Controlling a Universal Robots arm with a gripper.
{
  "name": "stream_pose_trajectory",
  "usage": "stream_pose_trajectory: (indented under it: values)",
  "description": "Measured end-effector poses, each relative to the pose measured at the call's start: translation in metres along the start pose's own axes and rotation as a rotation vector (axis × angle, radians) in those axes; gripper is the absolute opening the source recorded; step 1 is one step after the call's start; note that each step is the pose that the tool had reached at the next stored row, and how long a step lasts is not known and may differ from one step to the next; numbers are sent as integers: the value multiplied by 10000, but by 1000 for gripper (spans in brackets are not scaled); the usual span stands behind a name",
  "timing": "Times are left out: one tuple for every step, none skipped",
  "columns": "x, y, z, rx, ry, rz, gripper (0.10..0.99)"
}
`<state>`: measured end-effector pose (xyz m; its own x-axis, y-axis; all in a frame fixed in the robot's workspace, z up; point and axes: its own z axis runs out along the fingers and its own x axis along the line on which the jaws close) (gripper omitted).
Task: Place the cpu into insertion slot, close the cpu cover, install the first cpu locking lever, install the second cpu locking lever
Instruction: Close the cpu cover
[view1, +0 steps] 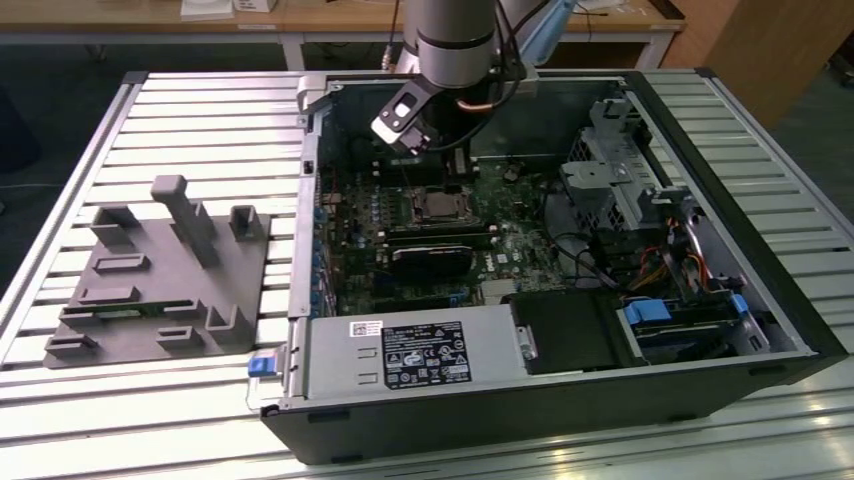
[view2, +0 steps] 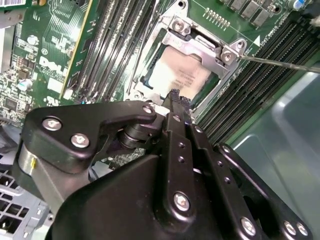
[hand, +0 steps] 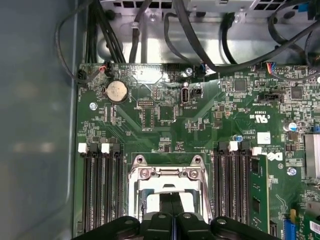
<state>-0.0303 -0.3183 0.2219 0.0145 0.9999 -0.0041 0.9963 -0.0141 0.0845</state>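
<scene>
In the second wrist view the cpu (view2: 175, 75) lies in the insertion slot (view2: 150, 55), its pale silver face showing through the cut-out of the cpu cover (view2: 200, 42), which appears to lie flat over it. A thin metal lever rod (view2: 280, 62) sticks out from the socket's corner across the memory slots. My gripper (view2: 175, 96) is shut, its two black fingers pressed together with nothing between them, the tips right over the near edge of the cpu. In the first wrist view the shut gripper (hand: 172, 201) hangs in front of the cover (hand: 167, 186). In the exterior view the gripper (view1: 454, 168) hovers just above the socket (view1: 434, 205).
Long black memory slots (hand: 102, 185) flank the socket on both sides. Cables (hand: 200, 45) run along the case wall. A silver box with a black label and a drive cage (view1: 627, 180) take up part of the case. A grey fixture (view1: 160, 270) stands on the slatted table at the exterior view's left.
</scene>
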Motion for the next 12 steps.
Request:
stream_pose_trajectory:
  values:
    - [-1,-2,13,12,-1,0,106]
    - [-1,-5,24,25,0,0,106]
    - [-1,-6,30,30,-2,-1,106]
    - [-1,-6,30,32,-12,-2,106]
    - [-1,-6,30,32,-17,-3,106]
    - [-1,-6,30,32,-18,-3,106]
    - [-1,-6,30,31,-19,-3,106]
    - [-1,-6,31,35,-19,-3,106]
    - [0,-6,36,89,-17,-3,106]
    - [0,-7,42,187,-21,-4,106]
    - [-1,-7,46,289,-26,-5,106]
    - [0,-7,54,378,-28,-6,106]
